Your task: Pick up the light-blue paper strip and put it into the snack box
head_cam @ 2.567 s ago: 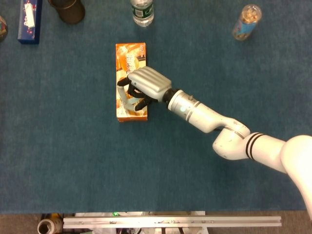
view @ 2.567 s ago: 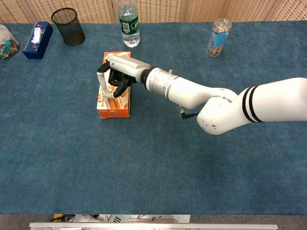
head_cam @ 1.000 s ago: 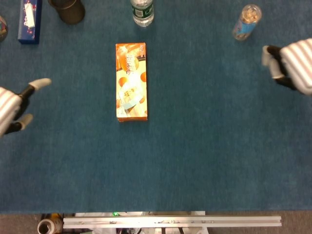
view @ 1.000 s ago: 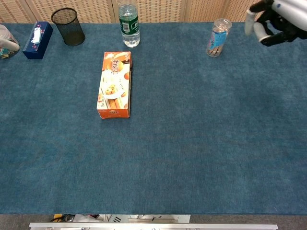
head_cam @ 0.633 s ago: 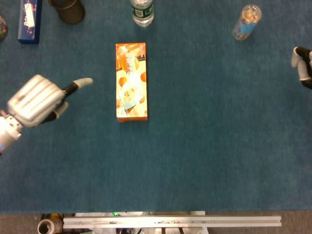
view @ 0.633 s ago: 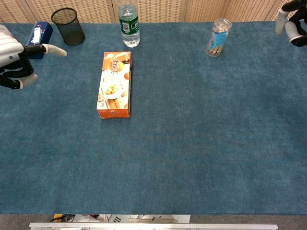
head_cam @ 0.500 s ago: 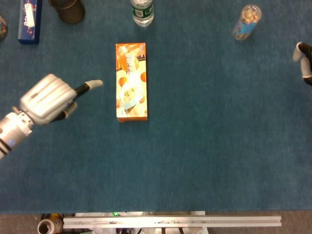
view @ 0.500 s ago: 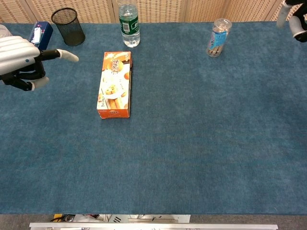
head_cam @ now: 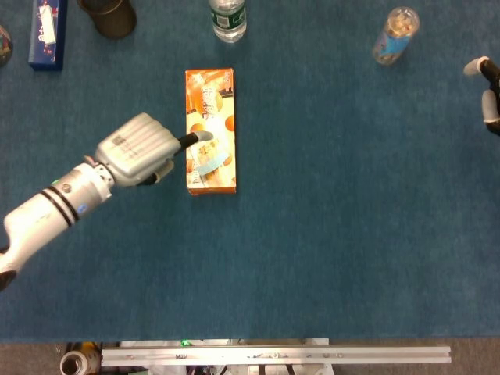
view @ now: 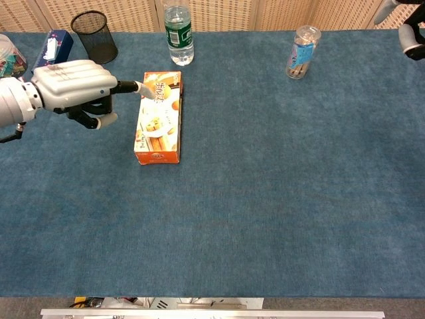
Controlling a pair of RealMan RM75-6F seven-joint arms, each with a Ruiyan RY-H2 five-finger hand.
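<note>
Now the left hand (head_cam: 139, 150), one finger extended and holding nothing, has reached the snack box (head_cam: 210, 130), where the light-blue paper strip (head_cam: 205, 162) lies.

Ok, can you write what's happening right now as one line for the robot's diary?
left hand: one finger stretched over snack box, holding nothing | right hand: at table's far right edge, holding nothing | paper strip: lying on box

The right robot hand (head_cam: 489, 90) is cut off by the picture's edge in both views, but its fingers are apart and hold nothing. Whether the left robot hand (view: 74, 84) touches the box (view: 159, 118) is unclear.
</note>
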